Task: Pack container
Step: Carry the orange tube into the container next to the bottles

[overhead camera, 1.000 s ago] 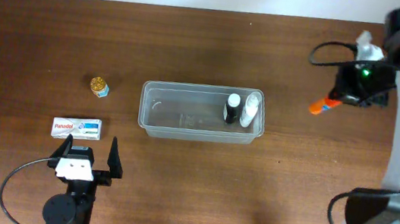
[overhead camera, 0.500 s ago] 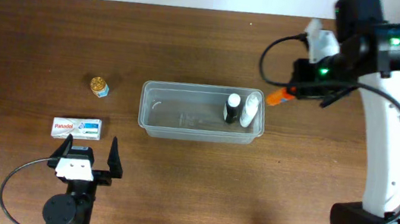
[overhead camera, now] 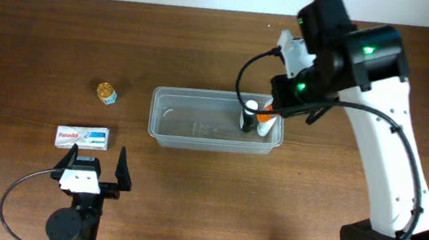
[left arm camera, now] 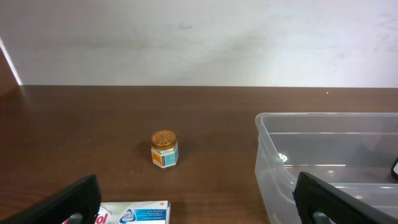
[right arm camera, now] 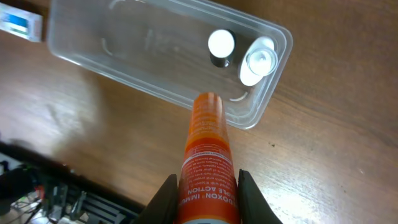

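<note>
The clear plastic container (overhead camera: 198, 122) sits mid-table; it also shows in the left wrist view (left arm camera: 280, 168) and the right wrist view (right arm camera: 124, 50). Inside its right end stand a black bottle with a white cap (overhead camera: 247, 116) and a white bottle (right arm camera: 258, 62). My right gripper (overhead camera: 273, 111) is shut on an orange tube (right arm camera: 208, 162) and holds it above the container's right end. My left gripper (overhead camera: 95, 164) is open and empty near the front left, just in front of a white Panadol box (overhead camera: 82, 136).
A small jar with a gold lid (overhead camera: 106, 92) stands left of the container; it also shows in the left wrist view (left arm camera: 165, 148). The Panadol box lies at the bottom of the left wrist view (left arm camera: 134, 213). The table's far edge meets a white wall.
My right arm has swung left from the far right of the table, carrying the orange tube over the container's right end. The left arm has not moved.
</note>
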